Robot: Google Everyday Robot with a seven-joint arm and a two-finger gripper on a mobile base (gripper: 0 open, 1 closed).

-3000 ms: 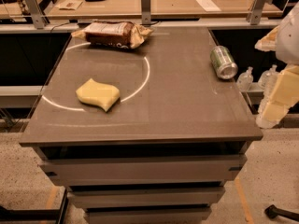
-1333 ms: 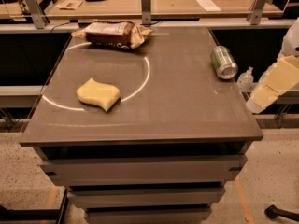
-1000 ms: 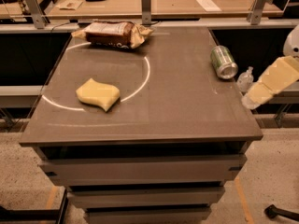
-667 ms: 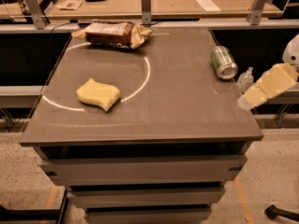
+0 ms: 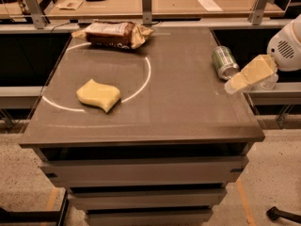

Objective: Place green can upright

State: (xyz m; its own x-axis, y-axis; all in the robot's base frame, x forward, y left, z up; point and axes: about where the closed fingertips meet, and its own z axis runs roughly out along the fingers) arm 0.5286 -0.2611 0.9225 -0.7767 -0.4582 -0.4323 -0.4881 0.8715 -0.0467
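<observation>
Grey table top (image 5: 155, 117) is carrying every item under inspection, and its near edge is sitting well in front of the gripper, with drawer fronts (image 5: 141, 173) below. Lying on that surface, well apart from the gripper across the table and slightly nearer the camera than its tip, is a yellow sponge (image 5: 99, 94), resting partly over a white painted arc (image 5: 141, 81). The gripper (image 5: 235, 83) is hanging at the table's side edge, its cream-coloured body slanting down and inward from a white housing (image 5: 284, 51). Compared with three seconds ago it has been swinging down from a higher, more downward-pointing pose off the edge and has been reaching in over the table corner, so its tip is now closing on the target; this is being judged as the approach step, with no grasp yet made. How far the gripper is opened cannot be told from this view, and it is not seen holding anything. Just beyond the tip, near but apparently not touching, the green can (image 5: 225, 62) is lying on its side, unmoved, one silver end facing the gripper. Farther off and well away, a brown snack bag (image 5: 113, 34) is lying at the far edge.
</observation>
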